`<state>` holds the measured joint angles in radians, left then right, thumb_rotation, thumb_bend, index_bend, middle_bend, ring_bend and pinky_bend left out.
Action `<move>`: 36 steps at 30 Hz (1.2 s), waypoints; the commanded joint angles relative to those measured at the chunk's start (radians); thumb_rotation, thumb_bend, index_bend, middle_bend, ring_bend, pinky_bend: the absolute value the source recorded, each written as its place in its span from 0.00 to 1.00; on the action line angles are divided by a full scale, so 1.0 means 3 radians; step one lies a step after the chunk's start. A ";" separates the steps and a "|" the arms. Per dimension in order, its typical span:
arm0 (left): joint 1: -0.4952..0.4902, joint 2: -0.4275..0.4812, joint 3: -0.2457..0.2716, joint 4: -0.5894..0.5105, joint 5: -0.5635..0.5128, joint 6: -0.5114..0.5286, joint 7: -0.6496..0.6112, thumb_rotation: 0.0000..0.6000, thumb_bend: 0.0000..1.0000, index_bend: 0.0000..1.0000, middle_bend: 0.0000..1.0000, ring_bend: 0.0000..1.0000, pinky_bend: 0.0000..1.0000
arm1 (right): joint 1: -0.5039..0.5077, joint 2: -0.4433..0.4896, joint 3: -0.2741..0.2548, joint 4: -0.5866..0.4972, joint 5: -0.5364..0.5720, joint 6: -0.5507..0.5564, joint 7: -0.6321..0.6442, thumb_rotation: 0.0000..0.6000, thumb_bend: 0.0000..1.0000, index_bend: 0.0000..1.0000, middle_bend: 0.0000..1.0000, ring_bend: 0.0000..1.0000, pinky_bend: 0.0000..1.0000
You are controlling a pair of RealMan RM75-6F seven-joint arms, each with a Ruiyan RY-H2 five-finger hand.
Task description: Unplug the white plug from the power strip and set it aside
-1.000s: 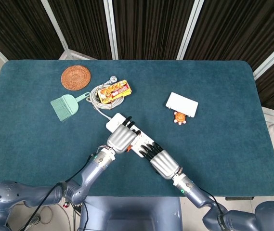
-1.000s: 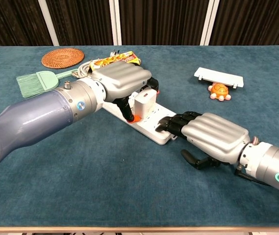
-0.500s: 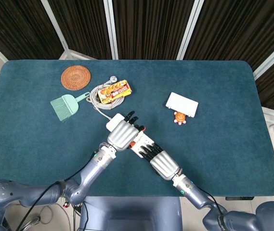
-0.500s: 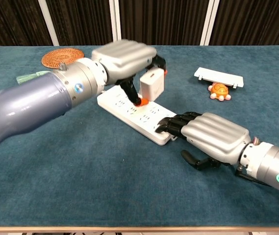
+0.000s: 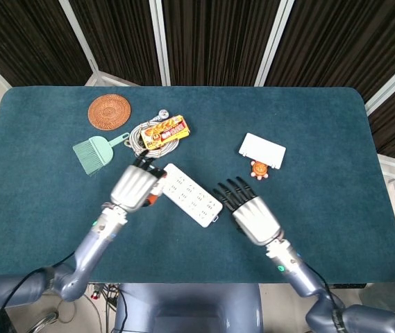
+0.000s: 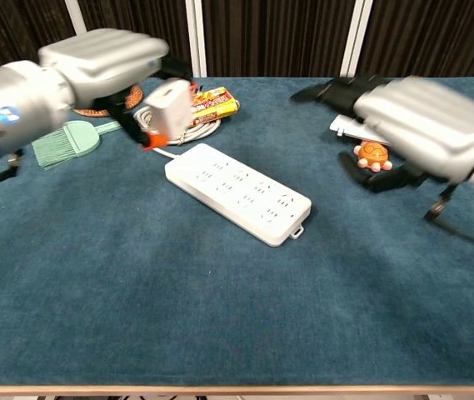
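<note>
The white power strip (image 5: pixel 189 194) (image 6: pixel 238 192) lies diagonally at the table's middle with all its sockets bare. My left hand (image 5: pixel 135 187) (image 6: pixel 103 67) is raised to the left of the strip and holds the white plug (image 6: pixel 167 103) between thumb and fingers, well above the cloth. In the head view the plug is partly hidden under that hand. My right hand (image 5: pixel 251 212) (image 6: pixel 416 121) hovers to the right of the strip, fingers spread, holding nothing and touching nothing.
A coiled grey cable (image 5: pixel 140 137) with a snack packet (image 5: pixel 166 130) on it lies behind the strip. A green brush (image 5: pixel 94 152), a woven coaster (image 5: pixel 110 112), a flat white panel (image 5: pixel 262 150) and an orange toy turtle (image 5: pixel 259 169) sit further out.
The left hand pulled the white plug up out of the strip and carried it left. The right hand let go of the strip's end and lifted away to the right.
</note>
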<state>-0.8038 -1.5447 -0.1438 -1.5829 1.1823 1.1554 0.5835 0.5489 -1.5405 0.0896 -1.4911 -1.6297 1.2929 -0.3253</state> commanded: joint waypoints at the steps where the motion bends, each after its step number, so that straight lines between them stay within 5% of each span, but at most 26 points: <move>1: 0.0191 0.0131 0.0160 -0.0002 -0.0008 0.0076 -0.0120 1.00 0.24 0.43 0.46 0.20 0.10 | -0.0189 0.0313 0.0018 -0.0223 0.0011 0.0241 0.0008 1.00 0.70 0.08 0.12 0.08 0.09; 8: 0.0442 0.0228 0.0334 0.0213 -0.0179 0.0034 -0.0267 1.00 0.09 0.30 0.32 0.13 0.03 | -0.0445 0.0620 -0.0107 -0.0367 0.0006 0.0468 0.0048 1.00 0.69 0.06 0.12 0.07 0.09; 17: 0.0710 0.0316 0.0274 0.0149 -0.0397 0.0193 -0.0418 1.00 0.06 0.22 0.21 0.09 0.00 | -0.0768 0.0824 -0.0267 -0.0365 0.0004 0.0715 0.0212 1.00 0.69 0.02 0.08 0.04 0.05; 20: 0.0848 0.0391 0.0312 0.0040 -0.0271 0.0348 -0.0571 1.00 0.06 0.20 0.20 0.08 0.00 | -0.0893 0.0877 -0.0299 -0.0287 0.0020 0.0837 0.0366 1.00 0.68 0.00 0.07 0.02 0.03; 24: 0.1118 0.0486 0.0436 -0.0149 0.0014 0.0691 -0.0835 1.00 0.06 0.15 0.17 0.07 0.00 | -0.1074 0.0950 -0.0320 -0.0134 0.0092 0.1008 0.0665 1.00 0.51 0.00 0.01 0.00 0.00; 27: 0.1378 0.0552 0.0630 -0.0199 0.0339 0.1022 -0.1001 1.00 0.06 0.12 0.13 0.04 0.00 | -0.1204 0.1018 -0.0328 -0.0008 0.0165 0.1102 0.0955 1.00 0.47 0.00 0.00 0.00 0.00; 36: 0.1975 0.0774 0.1024 0.0087 0.0981 0.1696 -0.1400 1.00 0.00 0.00 0.02 0.00 0.00 | -0.1564 0.1294 -0.0304 0.0130 0.0464 0.1255 0.1509 1.00 0.31 0.00 0.00 0.00 0.00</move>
<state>-0.2411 -1.3354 0.1422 -1.5869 1.4475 1.6346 0.1928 0.1007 -1.1701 -0.0049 -1.4579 -1.5075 1.6624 0.1017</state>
